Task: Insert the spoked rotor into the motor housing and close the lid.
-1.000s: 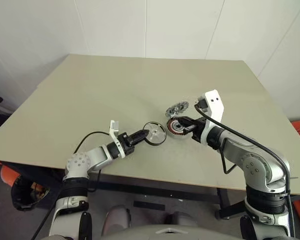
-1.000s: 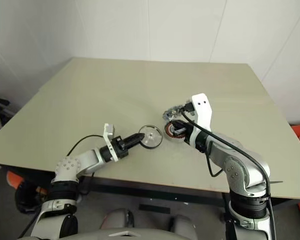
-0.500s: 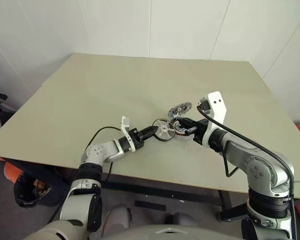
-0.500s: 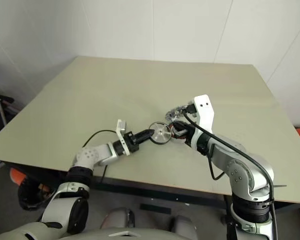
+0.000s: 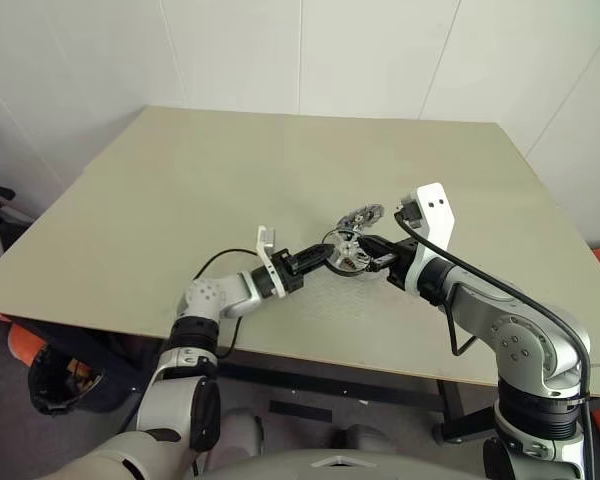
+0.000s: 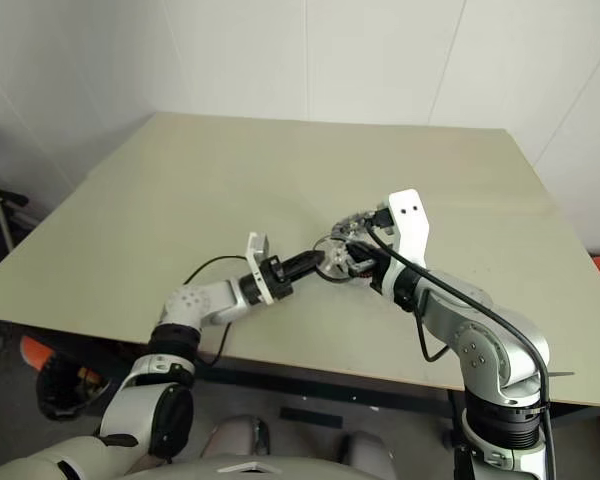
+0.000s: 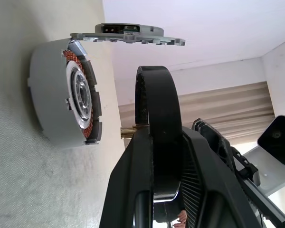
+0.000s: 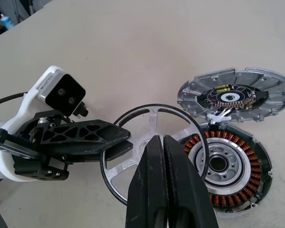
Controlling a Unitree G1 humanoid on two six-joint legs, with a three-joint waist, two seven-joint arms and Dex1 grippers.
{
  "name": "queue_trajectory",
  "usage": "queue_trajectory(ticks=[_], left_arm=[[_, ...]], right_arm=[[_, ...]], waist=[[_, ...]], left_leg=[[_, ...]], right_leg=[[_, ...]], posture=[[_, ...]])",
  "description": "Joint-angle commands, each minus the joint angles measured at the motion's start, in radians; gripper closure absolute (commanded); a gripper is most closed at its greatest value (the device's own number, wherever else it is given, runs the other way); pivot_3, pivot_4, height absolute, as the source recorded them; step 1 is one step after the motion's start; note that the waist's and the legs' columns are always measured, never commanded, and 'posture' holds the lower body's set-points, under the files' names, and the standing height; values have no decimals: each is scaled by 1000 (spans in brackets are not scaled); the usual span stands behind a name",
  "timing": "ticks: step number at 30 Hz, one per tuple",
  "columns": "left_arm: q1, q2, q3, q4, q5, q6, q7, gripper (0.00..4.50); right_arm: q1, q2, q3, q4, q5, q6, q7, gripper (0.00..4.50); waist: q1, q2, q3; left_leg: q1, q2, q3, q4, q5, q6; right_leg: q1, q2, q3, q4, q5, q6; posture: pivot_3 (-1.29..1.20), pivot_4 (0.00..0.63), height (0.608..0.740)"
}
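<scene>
The spoked rotor [image 8: 149, 142], black-rimmed with silver spokes, hangs above the table with my left gripper [image 5: 325, 256] shut on its rim. In the left wrist view the rotor [image 7: 156, 118] shows edge-on, facing the open motor housing [image 7: 61, 104] with a gap between them. The motor housing [image 8: 223, 164] lies on the table with its copper windings and silver centre showing. The rotor overlaps its left edge. The lid [image 8: 235, 95] stands swung open at the housing's far rim. My right gripper [image 8: 159, 140] is shut with nothing between its fingers, just right of the housing.
The beige table [image 5: 230, 170] stretches wide around the parts. A black cable [image 5: 220, 262] loops from my left wrist. White walls rise behind the table's far edge.
My left gripper has carried the rotor to the right, from a gap away to right over the housing's edge. The right gripper has stayed put.
</scene>
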Motion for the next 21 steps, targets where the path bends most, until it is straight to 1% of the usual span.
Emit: queue_trajectory(ticks=[1, 14, 21], left_arm=[[-49, -30, 15, -26, -12, -1, 14, 4050], [-92, -94, 7, 63, 83, -110, 46, 4050], [-113, -93, 4, 142, 131, -143, 23, 4050]], right_arm=[[-3, 7, -17, -53, 25, -4, -8, 4500], [-7, 17, -13, -61, 28, -4, -29, 4500], [-13, 23, -4, -59, 30, -4, -34, 4500]], waist=[[0, 0, 0], [2, 0, 1], [3, 1, 1]], left_leg=[[0, 0, 0, 0, 0, 0], [0, 0, 0, 0, 0, 0], [0, 0, 0, -1, 0, 0]], right_leg=[[0, 0, 0, 0, 0, 0], [0, 0, 0, -1, 0, 0], [0, 0, 0, -1, 0, 0]], posture=[[0, 0, 740], [0, 0, 740], [0, 0, 740]])
